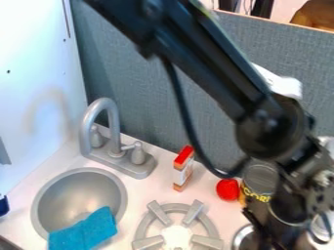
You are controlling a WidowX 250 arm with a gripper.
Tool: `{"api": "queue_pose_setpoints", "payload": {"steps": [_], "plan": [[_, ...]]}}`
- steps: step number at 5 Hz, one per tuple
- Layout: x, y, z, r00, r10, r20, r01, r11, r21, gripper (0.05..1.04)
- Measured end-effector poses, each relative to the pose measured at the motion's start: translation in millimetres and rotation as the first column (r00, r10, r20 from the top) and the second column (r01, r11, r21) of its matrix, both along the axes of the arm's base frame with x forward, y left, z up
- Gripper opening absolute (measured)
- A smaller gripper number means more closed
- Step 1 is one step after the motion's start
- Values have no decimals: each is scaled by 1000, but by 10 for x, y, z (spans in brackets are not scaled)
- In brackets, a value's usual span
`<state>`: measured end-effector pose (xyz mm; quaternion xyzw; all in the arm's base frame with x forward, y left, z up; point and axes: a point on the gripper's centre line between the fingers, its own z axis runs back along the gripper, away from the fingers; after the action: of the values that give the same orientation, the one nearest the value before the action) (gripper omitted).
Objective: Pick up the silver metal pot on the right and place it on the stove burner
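Black robot arm (pixel 202 63) sections cross the view closest to the camera, slanting from the top edge down to the lower right. There the claw (pixel 263 236) hangs low over the counter (pixel 210 215), near the bottom edge; whether it is open, closed or gripping something, I cannot tell. Just beside it, on its left in the view, is a round metal dish (pixel 240 237), partly hidden by the claw. Behind the claw stands a can (pixel 260 176) with a grey top and yellow on its side, partly covered by the arm. A red ball-shaped thing (pixel 227 189) sits beside the can, and farther left a small white, red and orange carton (pixel 183 170) stands upright. In front of these is a grey stove burner (pixel 209 226). At left, a blue cloth (pixel 85 233) lies over the near rim of the round sink (pixel 73 195), with a grey faucet (pixel 114 128) behind it.
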<state>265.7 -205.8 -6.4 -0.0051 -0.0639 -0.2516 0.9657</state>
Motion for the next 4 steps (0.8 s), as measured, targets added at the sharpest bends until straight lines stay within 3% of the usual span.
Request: {"api": "queue_pose_setpoints", "payload": {"steps": [1, 2, 3, 4], "plan": [[-49, 287, 136, 998, 59, 23, -59, 998, 0, 320], [-104, 555, 136, 994, 105, 29, -105, 994, 21, 320], [-38, 892, 63, 983, 178, 33, -179, 983, 43, 320], [29, 1194, -248, 975, 219, 44, -222, 972, 76, 320]]}}
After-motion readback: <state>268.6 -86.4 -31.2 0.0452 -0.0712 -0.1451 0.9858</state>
